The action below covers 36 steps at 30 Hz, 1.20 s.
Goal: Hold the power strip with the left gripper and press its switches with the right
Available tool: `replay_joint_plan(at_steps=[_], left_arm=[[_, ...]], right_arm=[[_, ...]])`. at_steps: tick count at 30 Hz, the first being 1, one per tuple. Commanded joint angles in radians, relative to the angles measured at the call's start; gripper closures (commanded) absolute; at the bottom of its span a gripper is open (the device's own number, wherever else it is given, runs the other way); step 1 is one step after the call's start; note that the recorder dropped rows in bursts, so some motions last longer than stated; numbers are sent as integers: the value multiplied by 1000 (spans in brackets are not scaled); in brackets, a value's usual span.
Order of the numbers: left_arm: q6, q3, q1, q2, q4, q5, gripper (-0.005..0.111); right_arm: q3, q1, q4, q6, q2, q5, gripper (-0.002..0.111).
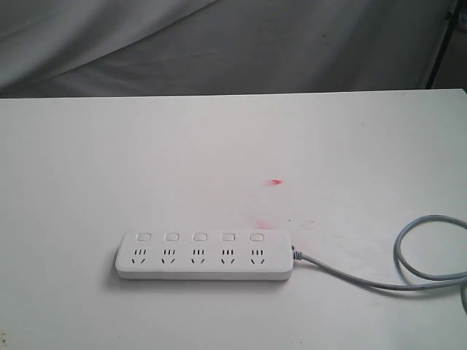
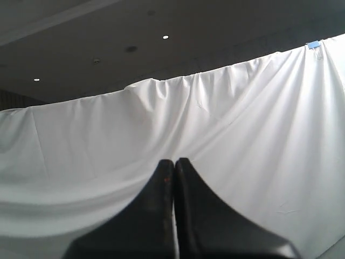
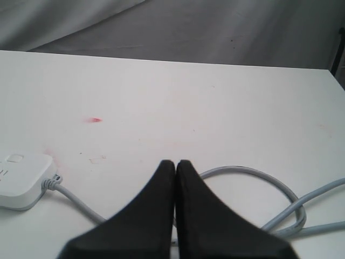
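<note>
**The power strip lies alone on the table, and both claws are closed**

The big white table [image 1: 146,160] fills most of the outside view. A grey cloth [image 1: 219,44] hangs behind it, across the top of the frame.

The left wrist view shows a wide white cloth [image 2: 242,135] with soft folds. Above the cloth is a dark ceiling [image 2: 81,32] with a few small lights [image 2: 165,37].

The power strip [image 1: 204,256] lies flat on the table, in the lower middle of the outside view, a bit to the left. Its long side runs left to right. Nothing touches it, and no arm shows in that view.

A grey cable [image 1: 379,286] comes out of the strip's right end. It runs to the lower right of the frame and makes a loop there.

The left gripper [image 2: 173,162] sits at the bottom middle of its own view. Its two black fingers are pressed together with nothing between them. It points at the white cloth, not at the table.

The right gripper [image 3: 175,163] is also pressed together and holds nothing. It is above the table, with the cable loop just past it. One end of the strip shows at the left edge of that view.

The five switches [image 1: 199,237] sit in a row along the strip's top edge, one above each socket.

A small red mark [image 1: 275,181] is on the table, above the strip's right end and apart from it.
</note>
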Motion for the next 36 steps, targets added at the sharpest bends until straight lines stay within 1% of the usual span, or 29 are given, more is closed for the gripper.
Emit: replay_joint_plan(at_steps=[1, 2, 3, 4, 5, 6, 7, 8, 9, 10, 12, 17, 28, 33, 36], left_arm=[[-11, 8, 0, -3, -8, -9, 106], [-11, 10, 0, -3, -21, -9, 106], [-48, 17, 0, -3, 2, -7, 106], [-97, 20, 0, -3, 54, 3, 106], [-329, 30, 0, -3, 294, 28, 106], [-445, 33, 0, -3, 407, 28, 106], [-735, 43, 0, -3, 673, 40, 106], [-927, 56, 0, -3, 842, 43, 106], [-1038, 70, 0, -3, 928, 43, 106], [-1064, 91, 0, -3, 941, 39, 106], [-1056, 134, 0, -3, 939, 21, 106], [-1059, 227, 0, -3, 937, 25, 106], [-1060, 453, 0, -3, 889, 25, 106], [-1077, 511, 0, -3, 886, 50, 106], [-1113, 515, 0, -3, 886, 63, 106]], right_arm=[[4, -8, 5, -1, -5, -4, 108], [4, -8, 5, -1, -5, -4, 108], [4, -8, 5, -1, -5, -4, 108], [4, -8, 5, -1, -5, -4, 108], [4, -8, 5, -1, -5, -4, 108], [4, -8, 5, -1, -5, -4, 108], [4, -8, 5, -1, -5, -4, 108], [4, -8, 5, -1, -5, -4, 108], [4, -8, 5, -1, -5, -4, 108], [4, -8, 5, -1, -5, -4, 108], [4, -8, 5, -1, -5, -4, 108], [4, -8, 5, -1, -5, -4, 108], [4, -8, 5, -1, -5, -4, 108], [4, -8, 5, -1, -5, -4, 108], [4, -8, 5, -1, -5, -4, 108]])
